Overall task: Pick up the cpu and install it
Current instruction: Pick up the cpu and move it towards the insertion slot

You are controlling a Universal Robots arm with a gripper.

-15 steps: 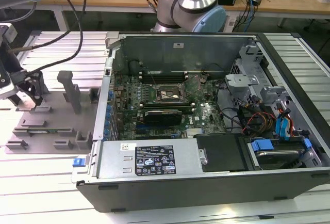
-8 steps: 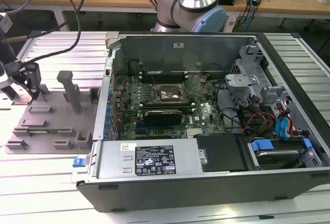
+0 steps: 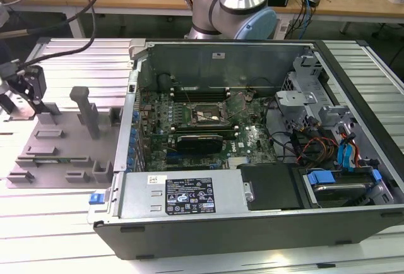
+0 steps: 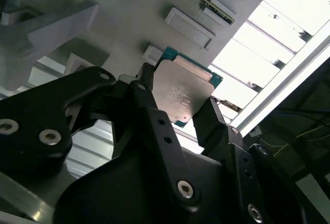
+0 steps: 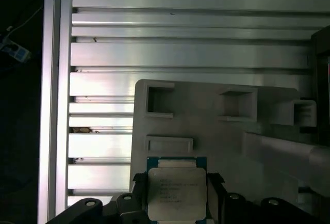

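Note:
The cpu [image 4: 183, 92], a flat square chip with a shiny metal top and a teal edge, sits between my two black fingers [image 4: 147, 79]. My gripper [image 4: 180, 94] is shut on it from two opposite sides. In the first wrist view the cpu [image 5: 176, 190] lies over the grey fixture plate [image 5: 216, 131], with my gripper [image 5: 176, 194] clamped around it. In the exterior view my gripper [image 3: 28, 88] hangs over the far end of the fixture plate [image 3: 60, 154], at the exterior view's left. The motherboard's black socket frame [image 3: 208, 115] lies inside the open computer case [image 3: 252, 223].
Grey upright blocks [image 3: 85, 110] stand on the fixture plate near my gripper. The case's metal side wall [image 3: 129, 97] rises between the fixture and the motherboard. Cables and drive bays [image 3: 334, 154] crowd the case's right part. A ribbed aluminium table [image 5: 185, 53] lies underneath.

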